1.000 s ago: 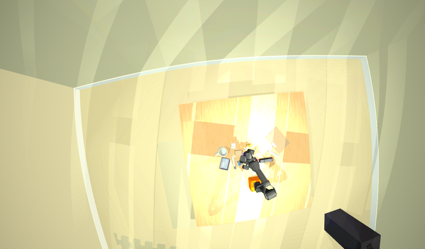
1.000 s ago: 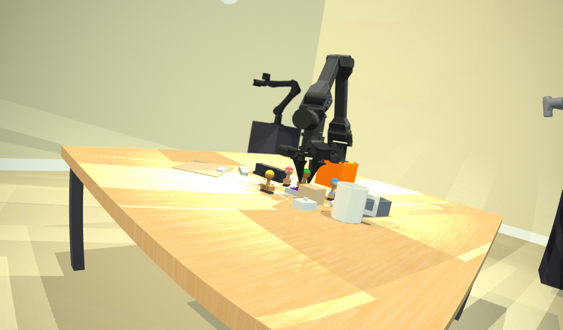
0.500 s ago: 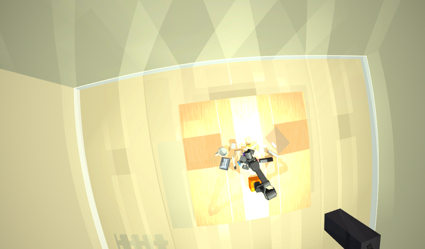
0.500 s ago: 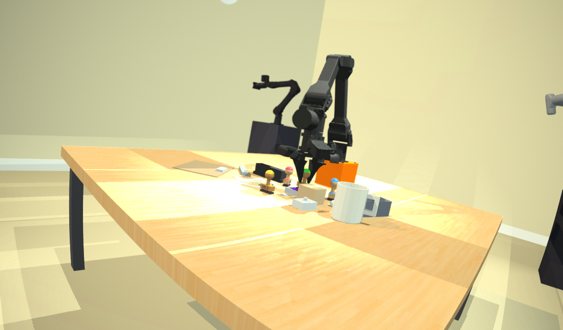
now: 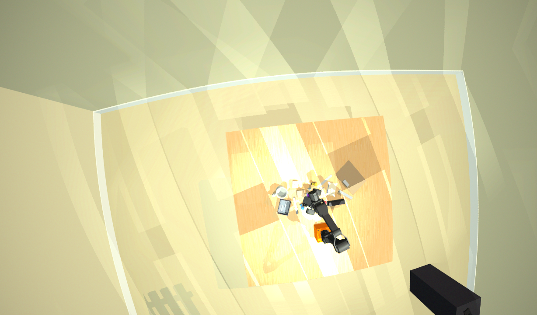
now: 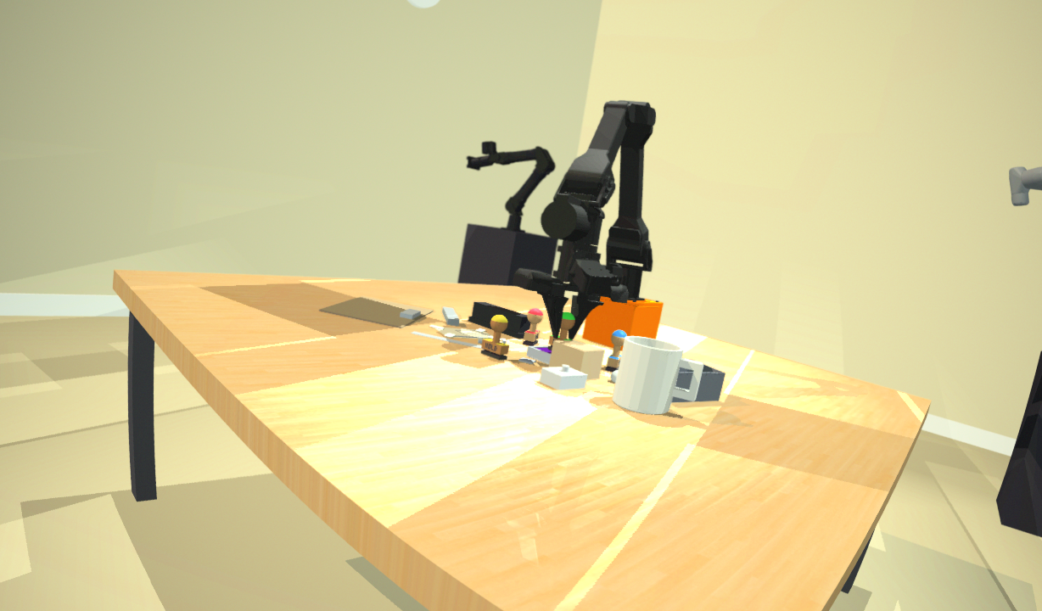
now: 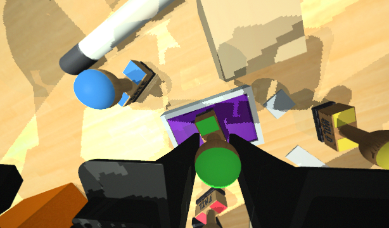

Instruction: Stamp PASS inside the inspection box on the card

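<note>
My gripper (image 7: 214, 138) (image 6: 567, 334) is shut on the green-topped stamp (image 7: 218, 169) (image 6: 567, 317), holding it by the handle below its knob. The stamp's block stands over the purple ink pad (image 7: 210, 102) (image 6: 535, 353), inside its pale rim as seen in the wrist view. Its underside and lettering are hidden, so I cannot tell whether it touches the ink. The pale card (image 5: 331, 189) lies to the right of the gripper in the top view; its inspection box is too small to make out.
Near the pad stand a blue-topped stamp (image 7: 94, 89), the yellow HOLD stamp (image 7: 337, 126), the red FAIL stamp (image 7: 210, 204) and a tan block (image 7: 251, 28). A white marker (image 7: 118, 30), a mug (image 6: 646, 376), a black bar (image 5: 335, 202) and an orange box (image 6: 623, 322) are also around.
</note>
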Robot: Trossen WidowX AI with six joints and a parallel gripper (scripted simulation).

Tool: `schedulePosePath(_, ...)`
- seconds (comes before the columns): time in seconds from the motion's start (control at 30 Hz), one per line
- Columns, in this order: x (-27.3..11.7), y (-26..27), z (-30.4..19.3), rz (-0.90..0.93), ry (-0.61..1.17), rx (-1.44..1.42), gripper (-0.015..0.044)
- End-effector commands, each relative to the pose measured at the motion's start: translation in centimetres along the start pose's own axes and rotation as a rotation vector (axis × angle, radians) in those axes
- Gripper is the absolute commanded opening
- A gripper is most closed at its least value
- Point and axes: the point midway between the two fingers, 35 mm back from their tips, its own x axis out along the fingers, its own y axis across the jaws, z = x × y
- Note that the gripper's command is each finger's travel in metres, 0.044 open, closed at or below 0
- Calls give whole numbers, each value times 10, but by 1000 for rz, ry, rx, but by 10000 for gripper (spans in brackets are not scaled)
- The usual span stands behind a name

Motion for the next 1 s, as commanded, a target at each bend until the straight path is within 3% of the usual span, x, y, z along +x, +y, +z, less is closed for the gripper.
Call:
schedulePosePath(0.0,3,-1,0,-1,3,0,0)
schedulePosePath(0.97,-5,-1,0,-1,3,0,0)
